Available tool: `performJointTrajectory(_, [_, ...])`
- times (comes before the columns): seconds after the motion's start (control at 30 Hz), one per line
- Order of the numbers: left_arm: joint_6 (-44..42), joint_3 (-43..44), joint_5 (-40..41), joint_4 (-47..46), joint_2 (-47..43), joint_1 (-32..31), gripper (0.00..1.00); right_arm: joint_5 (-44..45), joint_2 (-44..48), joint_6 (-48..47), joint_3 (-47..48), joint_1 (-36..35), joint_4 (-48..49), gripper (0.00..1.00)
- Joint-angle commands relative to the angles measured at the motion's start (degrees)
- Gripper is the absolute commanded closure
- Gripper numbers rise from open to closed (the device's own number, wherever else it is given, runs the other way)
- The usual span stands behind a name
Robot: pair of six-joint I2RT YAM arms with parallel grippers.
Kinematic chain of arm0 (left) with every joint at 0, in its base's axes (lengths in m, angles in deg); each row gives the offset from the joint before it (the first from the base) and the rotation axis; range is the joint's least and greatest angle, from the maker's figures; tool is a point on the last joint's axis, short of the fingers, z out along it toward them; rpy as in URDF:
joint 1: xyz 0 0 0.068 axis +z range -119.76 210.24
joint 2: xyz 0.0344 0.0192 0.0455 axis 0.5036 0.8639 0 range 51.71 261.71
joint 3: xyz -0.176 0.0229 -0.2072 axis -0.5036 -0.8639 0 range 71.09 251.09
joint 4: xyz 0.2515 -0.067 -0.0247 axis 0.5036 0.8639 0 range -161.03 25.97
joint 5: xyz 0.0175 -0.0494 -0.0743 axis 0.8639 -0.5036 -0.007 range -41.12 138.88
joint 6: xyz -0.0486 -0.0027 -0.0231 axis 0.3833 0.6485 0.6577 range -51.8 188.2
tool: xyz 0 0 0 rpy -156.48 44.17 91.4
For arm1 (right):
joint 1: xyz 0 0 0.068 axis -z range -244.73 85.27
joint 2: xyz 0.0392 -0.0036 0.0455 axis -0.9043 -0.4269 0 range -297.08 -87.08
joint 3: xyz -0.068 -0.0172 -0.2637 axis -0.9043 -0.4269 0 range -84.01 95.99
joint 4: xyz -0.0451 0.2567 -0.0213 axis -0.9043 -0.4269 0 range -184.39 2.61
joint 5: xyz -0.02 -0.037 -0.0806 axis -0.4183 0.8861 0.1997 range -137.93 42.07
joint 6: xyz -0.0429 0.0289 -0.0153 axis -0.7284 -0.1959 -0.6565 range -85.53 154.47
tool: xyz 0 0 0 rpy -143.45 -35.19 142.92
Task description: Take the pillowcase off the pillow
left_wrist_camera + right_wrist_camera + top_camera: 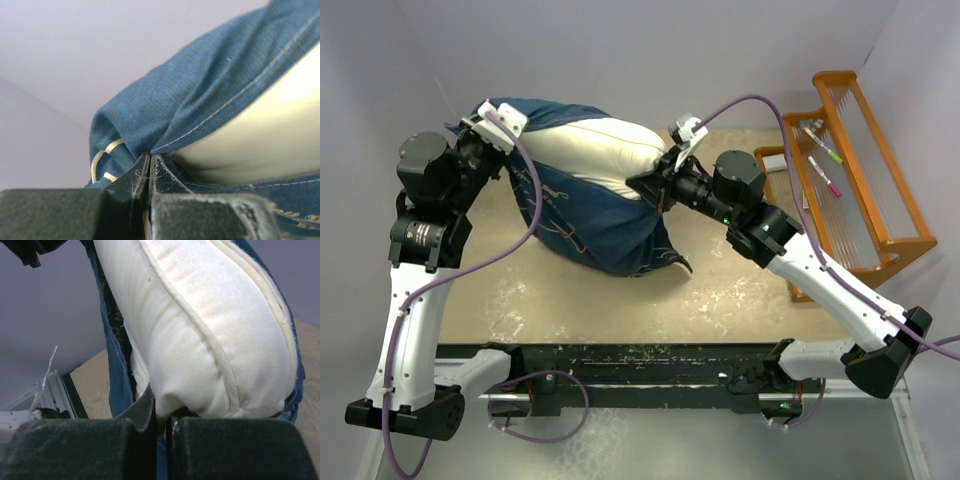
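Top external view: the pillow [600,150] is in the upper middle of the frame, above the tan table [740,290]. The dark blue pillowcase [590,225] is half off it. The blue cloth wraps the upper left end of the pillow and hangs under it, down to the table in the middle of the frame. The white top of the pillow is bare.

The left gripper [492,122] is at the upper left, right at the blue end of the pillowcase. The right gripper [658,185] is at the right end of the pillow, touching it. The pillow lies between the two.

In the left wrist view, the two fingers are pressed together, with a bunch of blue pillowcase cloth pinched between the tips. The white pillow shows at the right, just past the stitched hem.

In the right wrist view, the fingers are squeezed tight on the bottom corner of the pillow. Blue cloth hangs just beside the left finger.

A wooden rack [870,170] stands at the right edge of the top frame.
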Motion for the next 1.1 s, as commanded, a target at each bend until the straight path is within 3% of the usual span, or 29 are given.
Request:
performJointTrajectory(0.0, [6.19, 4.38, 5.65, -13.22, -1.2, 0.26, 1.0, -6.44, 3.69, -1.48, -1.35, -0.28, 5.42, 1.0])
performJointTrajectory(0.13, [10.33, 5.16, 3.24, -12.63, -1.37, 0.23, 1.0, -8.92, 3.56, -1.79, -1.83, -0.29, 4.69, 1.0])
performJointTrajectory(0.3, [12.99, 5.29, 1.78, -12.14, -1.99, 0.23, 0.88, -6.37, 3.23, -5.88, -1.6, -0.33, 3.26, 1.0])
performJointTrajectory(0.33, [13.03, 5.1, 3.26, -12.94, -1.99, 0.23, 0.81, -6.21, 3.73, -6.38, -2.21, -0.37, 3.76, 1.0])
performJointTrajectory(0.43, [11.4, 4.84, 4.47, -12.8, -1.66, 0.23, 0.42, -6.38, 4.79, -7.56, -2.89, -0.33, 4.37, 1.0])
performJointTrajectory(0.57, [7.77, 4.92, -3.33, -8.31, -1.32, 0.28, 0.27, -8.03, 4.64, -8.82, -1.92, -0.4, 4.55, 1.0])
performJointTrajectory(0.7, [2.89, 5.55, -7.59, -2.18, 0.46, 0.23, 0.25, -9.7, 3.96, -9.61, 0.43, -0.57, 5.56, 1.0])
performJointTrajectory(0.9, [0.88, 5.25, -6.56, -4.5, 0.9, 0.23, 0.28, -10.85, 0.58, -15.17, 6.92, -3.67, 0.88, 1.0])
performJointTrajectory(0.97, [0.52, 5.46, -5.45, -5.49, 1.41, 0.23, 0.34, -10.42, -0.45, -16.77, 8.54, -5.08, -0.37, 1.0])
performJointTrajectory(1.07, [0.72, 5.28, -1.15, -8.34, 1.9, 0.23, 0.51, -9.19, -1.28, -18.79, 10.01, -6.64, -1.51, 1.0])
